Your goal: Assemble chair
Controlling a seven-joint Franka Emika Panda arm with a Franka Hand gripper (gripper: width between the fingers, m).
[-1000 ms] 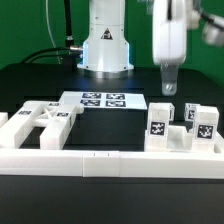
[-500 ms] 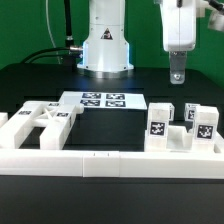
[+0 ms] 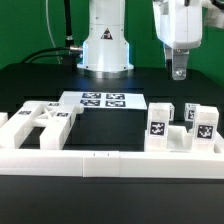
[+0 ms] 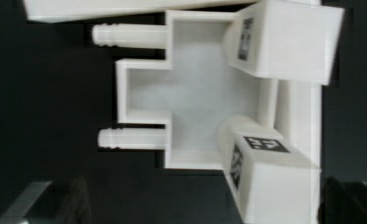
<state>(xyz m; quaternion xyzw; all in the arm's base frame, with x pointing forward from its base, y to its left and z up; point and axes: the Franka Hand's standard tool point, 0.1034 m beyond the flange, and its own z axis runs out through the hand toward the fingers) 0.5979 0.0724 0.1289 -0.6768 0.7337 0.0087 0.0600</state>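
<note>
So, front edge: low white wall (image 3: 110, 158) runs across the exterior view, closest to the camera.
Table: black top (image 3: 112, 128), bare in the middle stretch behind the wall.
Left part (image 3: 40, 122): white chair piece lying flat just behind the wall on the exterior view's left; crossed bars, tags facing up.
Right parts (image 3: 182, 128): cluster of white chair blocks and uprights just behind the wall on the exterior view's right; tags face the camera.
Spacing: the two groups sit well apart, with black table between them.
Marker board (image 3: 103, 100): flat on the table behind the left part, tags up, between the chair pieces and the arm base.
Gripper (image 3: 179, 70): hangs in the air above and behind the right parts, pointing down, touching nothing.
Jaws: spread wide, nothing between them; both dark fingertips show dimly at the wrist view's bottom corners.
Wrist view: looks down on a white pegged part (image 4: 198, 100) with a flat recessed middle, two round pegs (image 4: 118, 137) on one side and tagged blocks (image 4: 260, 150) on the other; can't tell which piece of the cluster it is.
Arm base (image 3: 107, 45): farthest back, white, behind the marker board.
</note>
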